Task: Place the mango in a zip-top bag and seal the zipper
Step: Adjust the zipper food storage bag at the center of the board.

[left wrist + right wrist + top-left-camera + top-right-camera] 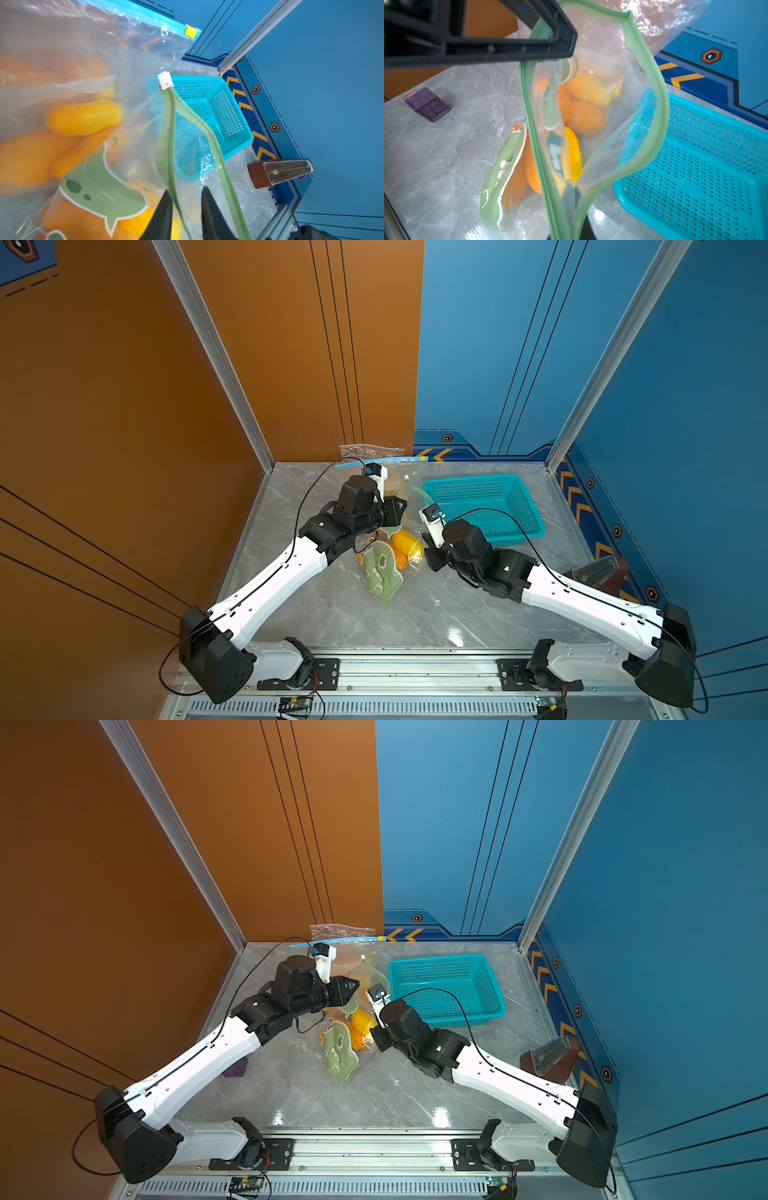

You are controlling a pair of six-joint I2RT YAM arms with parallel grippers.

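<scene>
**Left gripper parted at the zipper, right gripper pinched on the rim**

Left gripper (186, 193) has its jaws apart, with one strip of the green zipper (658, 83) running between them. Right gripper (571, 199) is closed tight on the zip-top bag (382, 576) where the two zipper strips meet. The mouth gapes between the arms, and the white slider (165, 80) sits at the far end.

A teal basket (484, 506) stands just beside the mouth. A second bag (370, 460), with a blue zipper, leans at the back wall. A brown metronome (598, 572) and a purple block (427, 105) lie well apart on the marble table (436, 614).

The zip-top bag bears a green cartoon print with no readable words. The block's small red label is too small to read.

The mango (572, 153) lies inside the bag among other orange fruit, with one end pointing toward the right gripper.
</scene>
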